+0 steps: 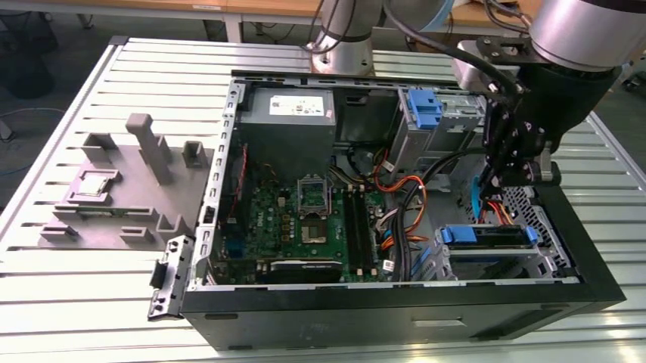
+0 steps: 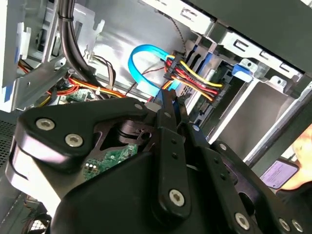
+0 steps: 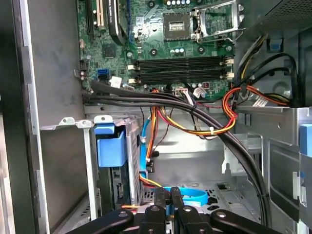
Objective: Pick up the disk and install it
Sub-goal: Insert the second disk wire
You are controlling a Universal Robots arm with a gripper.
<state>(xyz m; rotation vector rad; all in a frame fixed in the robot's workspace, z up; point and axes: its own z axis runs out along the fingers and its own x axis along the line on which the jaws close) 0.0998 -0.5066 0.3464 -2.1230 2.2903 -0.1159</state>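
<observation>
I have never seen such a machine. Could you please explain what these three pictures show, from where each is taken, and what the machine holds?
This is a single robot arm working inside an open computer case, which stands on a slatted metal table. The exterior view comes from a camera off the arm. Both wrist views come from cameras riding on the arm, looking past its claw into the case. The claw seems closed on a blue cable. Close by, a disk in a blue frame sits in a bay. Beside the case stands a grey holder with a small chip.
</observation>
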